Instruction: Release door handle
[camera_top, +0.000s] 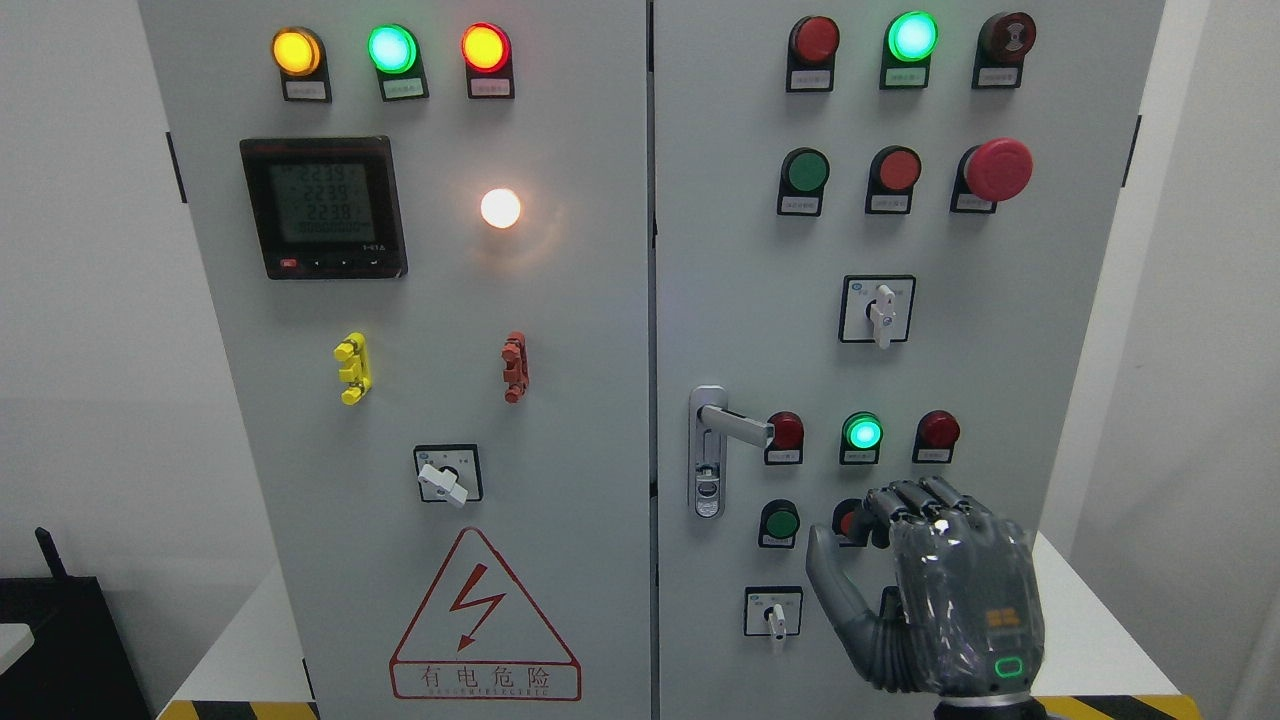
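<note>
A silver lever door handle (735, 422) on its backplate sits on the right cabinet door (1040, 330), near the centre seam, lever pointing right. My right hand (925, 590) hovers lower right of the handle, well apart from it, in front of the lower buttons. Its fingers (915, 500) are curled over and its thumb (835, 585) sticks out left; it holds nothing. The left hand is out of view.
The grey electrical cabinet fills the view, both doors closed. Indicator lamps, push buttons, a red emergency stop (995, 168), rotary switches (878, 312) and a digital meter (323, 207) stud the doors. A hazard-striped base edge (1130, 708) runs below.
</note>
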